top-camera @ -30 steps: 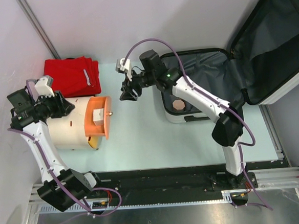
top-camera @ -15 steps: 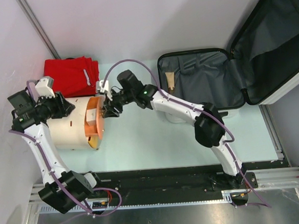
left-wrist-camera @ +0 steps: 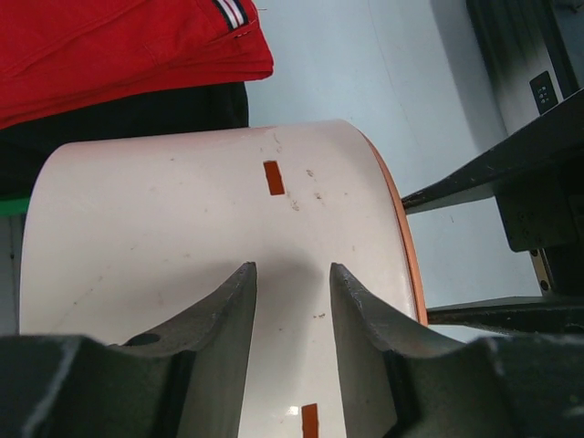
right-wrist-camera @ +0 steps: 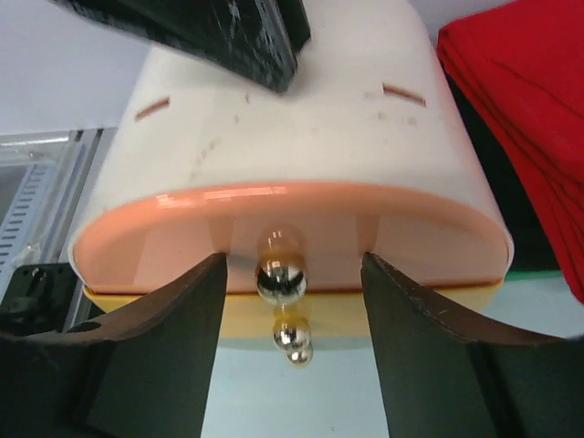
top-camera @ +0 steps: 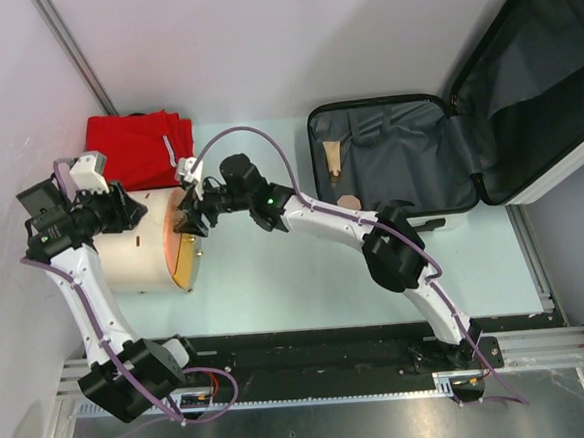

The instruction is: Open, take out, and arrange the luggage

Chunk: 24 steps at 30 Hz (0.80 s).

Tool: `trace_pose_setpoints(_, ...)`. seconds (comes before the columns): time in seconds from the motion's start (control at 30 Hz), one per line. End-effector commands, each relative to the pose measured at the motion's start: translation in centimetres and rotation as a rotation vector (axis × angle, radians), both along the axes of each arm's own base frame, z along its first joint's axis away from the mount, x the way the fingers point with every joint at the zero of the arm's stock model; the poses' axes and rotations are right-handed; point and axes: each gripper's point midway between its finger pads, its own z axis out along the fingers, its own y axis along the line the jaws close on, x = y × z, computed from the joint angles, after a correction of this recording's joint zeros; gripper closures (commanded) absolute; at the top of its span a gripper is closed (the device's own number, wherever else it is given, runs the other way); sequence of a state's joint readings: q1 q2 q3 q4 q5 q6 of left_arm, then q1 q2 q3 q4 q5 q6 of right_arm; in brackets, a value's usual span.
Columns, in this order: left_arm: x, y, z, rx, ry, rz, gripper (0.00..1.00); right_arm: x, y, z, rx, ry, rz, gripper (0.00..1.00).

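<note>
Luggage (top-camera: 398, 161) open, well right of right pincer (top-camera: 188, 224)

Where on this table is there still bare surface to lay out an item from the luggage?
Bare table lies in front, between the cream cylinder, the right arm and the near edge. A second patch sits before the luggage, right of that arm. The left is crowded: red clothes, the cylinder, the left pincer and the right pincer.

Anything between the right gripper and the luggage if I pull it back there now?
Nothing visible lies on the table between the right gripper and the open luggage; only that arm's own links span it. The gripper stands open around the knob of the cylinder.
</note>
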<state>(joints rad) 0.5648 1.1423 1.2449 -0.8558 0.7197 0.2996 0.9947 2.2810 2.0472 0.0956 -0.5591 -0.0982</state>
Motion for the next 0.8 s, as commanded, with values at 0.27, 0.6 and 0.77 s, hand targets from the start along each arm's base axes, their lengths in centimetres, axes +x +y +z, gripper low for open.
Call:
trace_pose_setpoints(0.27,-4.2,-1.6,-5.9,-0.124,0.303,0.033,0.56,-0.8,-5.8,0.9,0.07,0.087,0.049,0.37)
trace_pose_setpoints(0.6,-4.6,-1.9,-5.8,-0.124,0.301,0.041,0.56,-1.6,-2.3,-2.2,0.048,0.114,0.075,0.39)
trace_pose_setpoints(0.77,-4.8,-1.9,-5.9,-0.117,0.298,0.044,0.56,-1.8,-1.0,-4.4,0.022,0.102,0.073,0.41)
